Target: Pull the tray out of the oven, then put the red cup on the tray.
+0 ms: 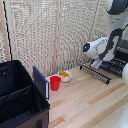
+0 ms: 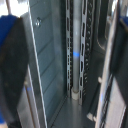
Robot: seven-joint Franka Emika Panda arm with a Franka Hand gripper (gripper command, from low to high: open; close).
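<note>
Arm at oven, cup well off to the left.
Bin (image 1: 17, 95) far left; red cup (image 1: 55, 83) on table beside bowl (image 1: 65, 75); right, tray (image 1: 114, 65) at oven (image 1: 122, 52) with door (image 1: 95, 73) down. Gripper visible, jaws open, whether moving unclear.

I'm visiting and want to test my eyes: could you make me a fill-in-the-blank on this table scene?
1. The cup on the wooden table is ____ in colour.
2. The white bowl holds something ____.
3. The big bin at the exterior view's left is ____.
4. The cup stands ____, not tipped.

Missing words: red; yellow; black; upright
</note>
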